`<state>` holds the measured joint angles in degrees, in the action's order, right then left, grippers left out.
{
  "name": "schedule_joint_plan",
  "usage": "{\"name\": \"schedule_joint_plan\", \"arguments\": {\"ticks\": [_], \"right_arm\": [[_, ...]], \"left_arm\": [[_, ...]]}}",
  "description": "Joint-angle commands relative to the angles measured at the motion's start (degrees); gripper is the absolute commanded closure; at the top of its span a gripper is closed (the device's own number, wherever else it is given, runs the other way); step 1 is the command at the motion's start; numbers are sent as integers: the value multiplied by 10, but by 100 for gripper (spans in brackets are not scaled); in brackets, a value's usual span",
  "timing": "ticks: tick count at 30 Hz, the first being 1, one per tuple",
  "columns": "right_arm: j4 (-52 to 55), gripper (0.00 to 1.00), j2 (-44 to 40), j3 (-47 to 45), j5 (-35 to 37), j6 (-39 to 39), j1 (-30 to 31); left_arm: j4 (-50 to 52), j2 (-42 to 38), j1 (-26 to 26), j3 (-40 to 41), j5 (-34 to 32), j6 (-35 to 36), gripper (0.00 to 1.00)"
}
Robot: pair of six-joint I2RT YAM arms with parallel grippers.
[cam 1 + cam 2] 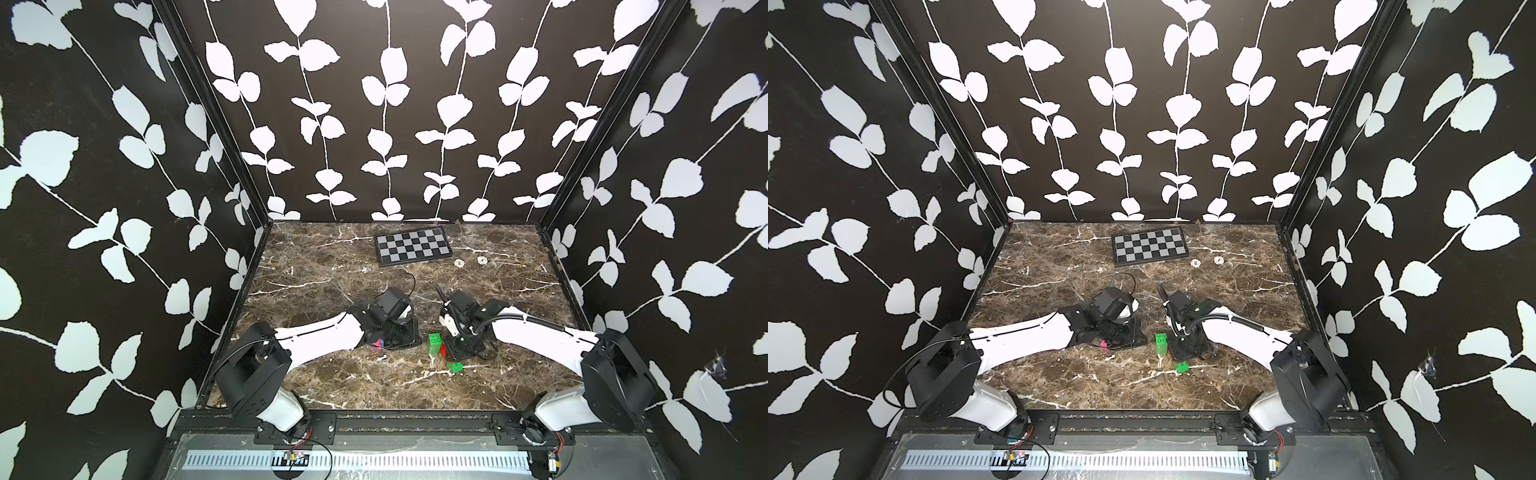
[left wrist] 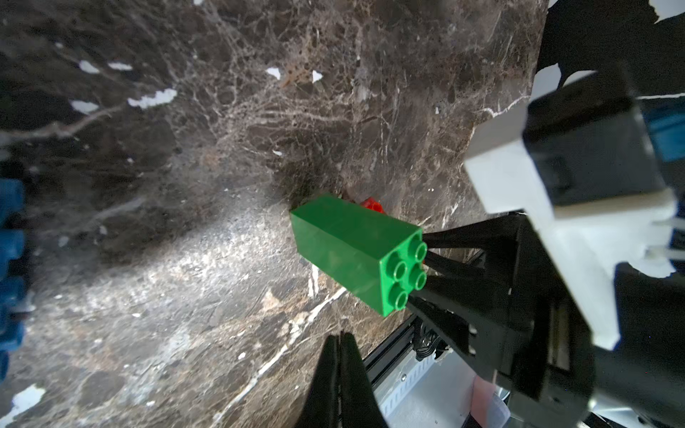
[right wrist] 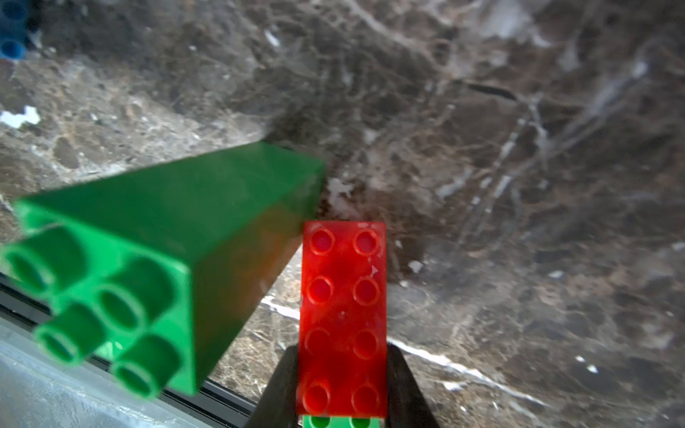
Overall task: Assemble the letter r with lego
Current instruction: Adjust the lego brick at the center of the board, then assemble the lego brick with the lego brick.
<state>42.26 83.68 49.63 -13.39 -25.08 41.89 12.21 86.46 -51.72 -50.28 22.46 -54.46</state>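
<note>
In a top view, the green column [image 1: 435, 344] of stacked bricks stands upright near the front middle of the marble desk [image 1: 374, 386]. A red brick [image 1: 443, 351] lies just beside its base, a single green brick [image 1: 455, 367] sits nearby, and a pink brick [image 1: 378, 344] shows under the left wrist.

Left wrist view: the left pincer [image 2: 339, 339] is closed on nothing, its fingers pressed together, near the column.

Right wrist view: the right pincer [image 3: 343, 350] grips the long red brick by its sides.
</note>
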Motion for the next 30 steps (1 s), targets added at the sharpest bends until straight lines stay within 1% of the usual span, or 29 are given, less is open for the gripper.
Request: {"name": "schedule_joint_plan", "arguments": {"ticks": [1,11,16,20,23,26,30], "right_arm": [[0,100,15,12,-11,-8,17],[-14,100,20,10,-25,-37,35],[25,100,16,16,15,-45,36],[80,100,-9,31,64,-41,36],[93,100,-43,42,109,-10,36],[48,100,-99,36,125,49,36],[-31,100,-166,21,110,157,36]], "left_arm": [[12,-13,-3,4,-3,8,92],[22,-18,-3,5,-7,12,92],[26,-21,-3,4,-10,12,92],[34,-24,-3,3,-12,17,92],[35,-24,-3,4,-13,18,92],[40,-32,-3,1,-22,18,93],[60,-60,-3,-8,-51,27,95]]}}
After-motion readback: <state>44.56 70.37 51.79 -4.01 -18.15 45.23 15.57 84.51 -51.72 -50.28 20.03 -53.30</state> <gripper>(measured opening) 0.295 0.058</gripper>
